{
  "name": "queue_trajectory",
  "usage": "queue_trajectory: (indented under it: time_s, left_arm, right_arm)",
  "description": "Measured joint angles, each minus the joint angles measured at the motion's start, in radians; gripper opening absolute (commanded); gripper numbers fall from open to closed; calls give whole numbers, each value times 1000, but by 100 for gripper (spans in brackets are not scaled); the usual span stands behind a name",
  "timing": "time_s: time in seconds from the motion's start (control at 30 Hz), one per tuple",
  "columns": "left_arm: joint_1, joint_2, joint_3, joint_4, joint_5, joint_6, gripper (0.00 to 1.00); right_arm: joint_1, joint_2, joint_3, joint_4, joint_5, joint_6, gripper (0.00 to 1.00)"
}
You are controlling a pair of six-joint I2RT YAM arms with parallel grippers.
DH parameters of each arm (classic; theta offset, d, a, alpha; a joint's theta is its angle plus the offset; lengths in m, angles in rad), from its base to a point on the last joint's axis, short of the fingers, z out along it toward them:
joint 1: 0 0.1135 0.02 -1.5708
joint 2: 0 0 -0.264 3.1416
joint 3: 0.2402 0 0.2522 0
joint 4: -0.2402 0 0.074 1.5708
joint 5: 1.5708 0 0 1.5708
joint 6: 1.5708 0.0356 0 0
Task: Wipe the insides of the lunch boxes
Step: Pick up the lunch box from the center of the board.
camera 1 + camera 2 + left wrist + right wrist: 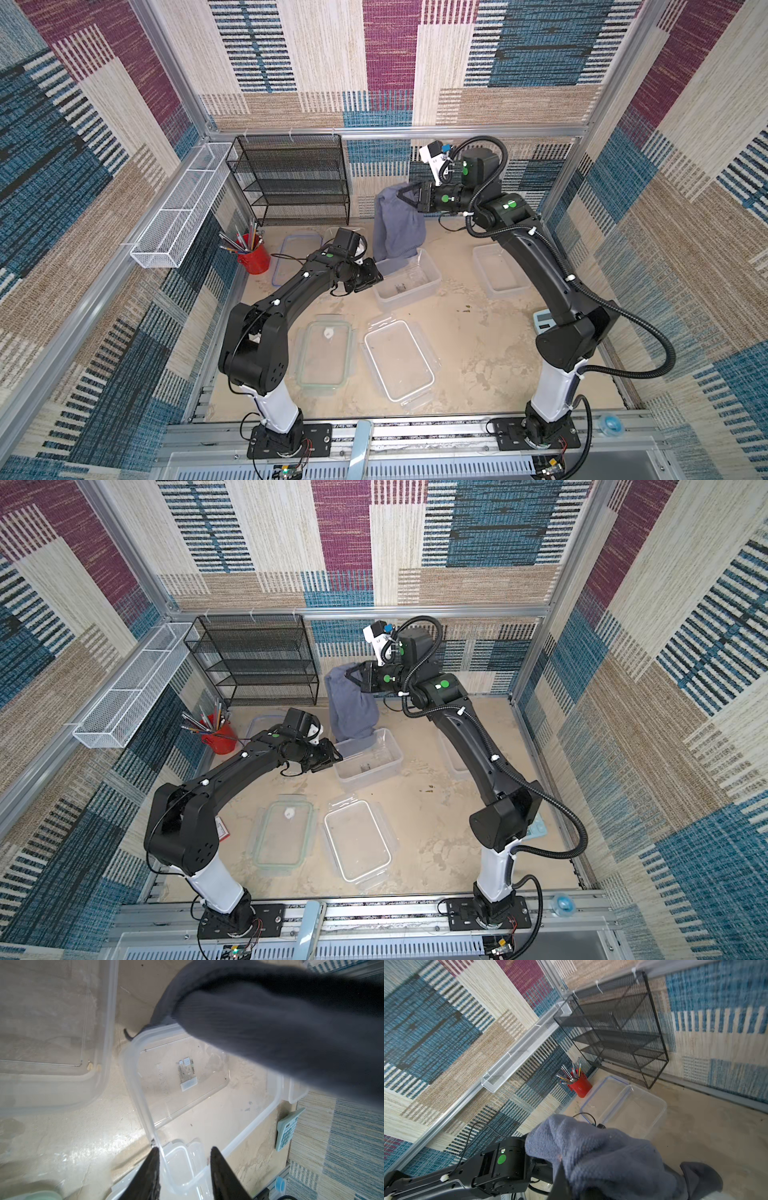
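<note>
Straddling the 9 o'clock rim of the tub [405,301], left fingers [152,1174] are closing; cloth [397,232] is being gripped by right fingers [559,1186] above.

- Woven patchwork walls [324,50]: blue, maroon, beige.
- Mottled sandy-beige floor [478,340].
- Black wire-mesh shelf rack [291,178] at back wall.
- White wire-mesh trough [178,212], 3 compartments, on side wall.

Soft, even light is filling the cell in both top views, casting only faint shadows, while wide-angle distortion is bending the aluminium posts [168,66] at the edges. In the left wrist view, glare is glinting off the tabletop [93,1147], the grey cloth [280,1032] is smearing into blur, and the deep lunch box [138,1095] is softening near the lens.
</note>
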Motion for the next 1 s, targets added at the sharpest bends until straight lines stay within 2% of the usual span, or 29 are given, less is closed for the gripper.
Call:
queue_trajectory:
  time_s: [0.3, 0.4, 0.5, 0.63, 0.8, 1.0]
  left_arm:
    - [0, 45, -6, -22, -27, 4, 34]
    - [-1, 68, -2, -21, -29, 6, 31]
    - [-1, 99, 15, -17, -26, 10, 27]
    - [-3, 133, 46, -10, -24, 13, 22]
    - [-14, 185, 111, -21, -54, 59, 1]
    - [-56, 240, 222, -62, -94, 108, 0]
  right_arm:
    - [6, -151, -415, 164, 19, 26, 0]
    - [6, -143, -545, 181, 48, 26, 0]
    - [6, -80, -610, 178, 78, 18, 0]
    - [10, 23, -608, 171, 134, -7, 0]
    - [16, 166, -491, 145, 178, -39, 0]
    - [60, 383, -254, 40, 219, -78, 0]
